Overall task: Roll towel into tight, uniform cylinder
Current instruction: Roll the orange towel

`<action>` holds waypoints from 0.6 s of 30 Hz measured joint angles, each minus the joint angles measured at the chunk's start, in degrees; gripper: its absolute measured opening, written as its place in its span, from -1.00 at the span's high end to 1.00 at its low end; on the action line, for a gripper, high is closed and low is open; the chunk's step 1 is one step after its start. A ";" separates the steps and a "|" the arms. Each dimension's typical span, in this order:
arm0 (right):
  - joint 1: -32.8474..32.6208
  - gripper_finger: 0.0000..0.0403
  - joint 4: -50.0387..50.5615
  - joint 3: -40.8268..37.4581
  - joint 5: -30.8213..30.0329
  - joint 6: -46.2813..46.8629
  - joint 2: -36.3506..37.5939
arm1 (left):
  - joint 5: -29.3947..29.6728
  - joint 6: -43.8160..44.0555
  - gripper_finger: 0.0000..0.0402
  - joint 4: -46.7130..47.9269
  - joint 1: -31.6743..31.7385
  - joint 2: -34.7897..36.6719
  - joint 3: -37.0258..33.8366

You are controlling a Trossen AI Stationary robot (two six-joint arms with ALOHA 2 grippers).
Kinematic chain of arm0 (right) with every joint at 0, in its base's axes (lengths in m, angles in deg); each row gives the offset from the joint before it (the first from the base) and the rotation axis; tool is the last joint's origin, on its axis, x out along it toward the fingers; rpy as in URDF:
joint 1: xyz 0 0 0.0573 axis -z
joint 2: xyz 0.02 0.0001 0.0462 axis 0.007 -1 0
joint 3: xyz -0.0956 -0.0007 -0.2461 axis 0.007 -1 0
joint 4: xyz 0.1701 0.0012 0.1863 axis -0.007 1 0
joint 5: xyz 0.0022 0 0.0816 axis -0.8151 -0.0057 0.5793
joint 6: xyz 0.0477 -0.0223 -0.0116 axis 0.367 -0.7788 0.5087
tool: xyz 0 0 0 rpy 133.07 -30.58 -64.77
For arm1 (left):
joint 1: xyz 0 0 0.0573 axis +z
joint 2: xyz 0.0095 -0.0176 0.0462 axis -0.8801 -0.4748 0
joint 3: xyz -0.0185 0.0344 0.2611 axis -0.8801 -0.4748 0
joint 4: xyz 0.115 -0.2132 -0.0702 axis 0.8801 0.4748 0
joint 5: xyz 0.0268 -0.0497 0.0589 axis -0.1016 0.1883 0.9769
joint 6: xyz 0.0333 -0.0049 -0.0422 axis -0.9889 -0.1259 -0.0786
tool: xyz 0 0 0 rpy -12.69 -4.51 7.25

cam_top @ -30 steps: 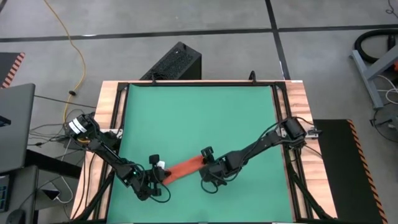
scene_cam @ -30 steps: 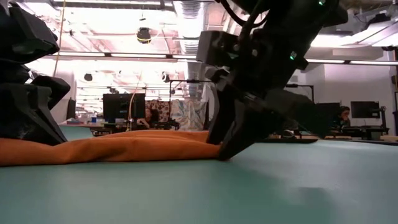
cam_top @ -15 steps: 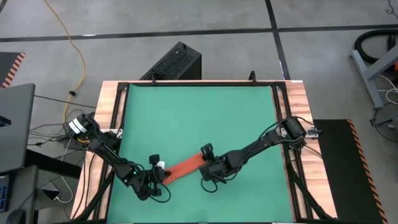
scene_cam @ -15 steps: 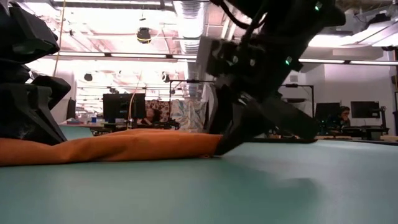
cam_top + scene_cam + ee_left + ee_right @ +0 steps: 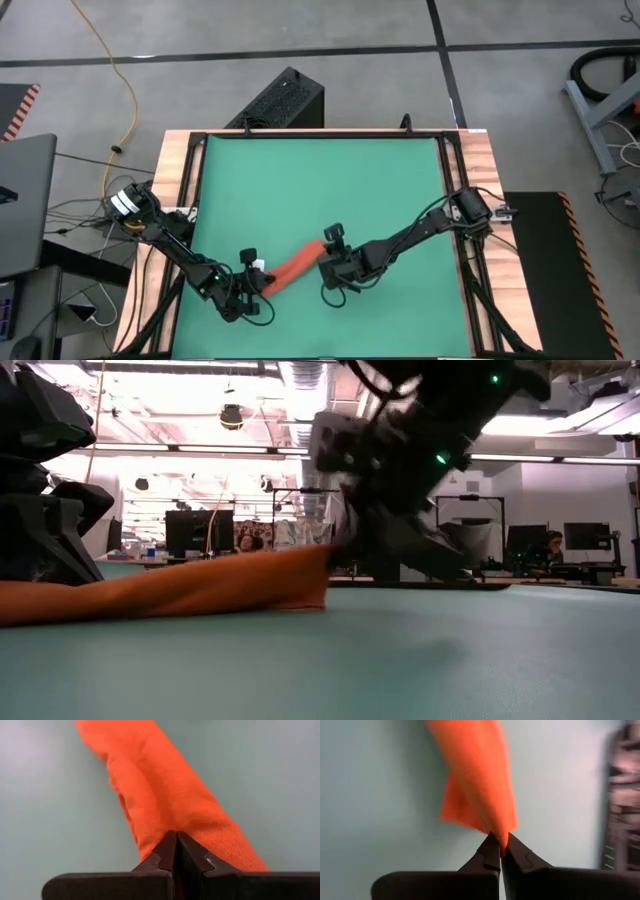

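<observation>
The orange-red towel point(image 5: 294, 267) lies as a long, narrow roll on the green mat point(image 5: 320, 190), slanting from near left to farther right. My left gripper point(image 5: 258, 283) is shut on its near-left end, also seen in the left wrist view point(image 5: 176, 840). My right gripper point(image 5: 323, 259) is shut on the towel's far-right end point(image 5: 305, 575). In the low view the towel point(image 5: 170, 592) rests on the mat along its left part and rises toward the right gripper point(image 5: 345, 560). My left gripper pinches the towel's near-left end point(image 5: 165, 827) between its two fingertips, coming along the roll's length. That end lies low on the mat. My right gripper pinches the towel's far-right end point(image 5: 496, 827) between its fingertips, coming from the table's right along the roll. This end is raised off the mat point(image 5: 310, 585), and cloth fans out beyond the fingertips.
Wooden rails point(image 5: 180, 200) frame the mat on the left and right. A black box point(image 5: 280, 100) stands on the floor beyond the far edge. Bare mat stretches toward the far edge point(image 5: 320, 170).
My right gripper has shut on the towel's far-right end, moved a little toward the table's far edge and lifted that end off the mat. The towel now spans a shorter length and slopes up toward the right gripper. Its left end has stayed in place.
</observation>
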 joint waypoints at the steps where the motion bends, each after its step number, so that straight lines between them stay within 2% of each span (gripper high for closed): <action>1: -0.28 0.92 0.33 0.79 -2.93 -0.19 0.00 | 0.00 -0.04 1.00 0.00 0.00 0.00 0.00; 5: -1.06 0.96 1.15 4.72 -10.31 -5.46 0.00 | 0.00 -0.04 1.00 -0.02 0.02 0.00 0.00; 8: -1.57 0.97 1.26 7.14 -10.22 -6.69 0.01 | -0.02 -0.04 1.00 -0.01 0.02 0.00 0.00; 12: -2.22 0.96 3.18 7.19 -6.87 -1.93 0.11 | -0.43 -0.01 1.00 -0.02 0.04 0.00 0.00; 16: -3.39 0.96 10.11 6.87 -0.41 7.70 0.10 | -0.94 -0.10 1.00 0.07 0.04 0.00 0.00; 18: -4.32 0.95 10.43 5.83 2.10 10.64 0.11 | -1.25 -0.83 1.00 0.03 0.01 0.02 0.02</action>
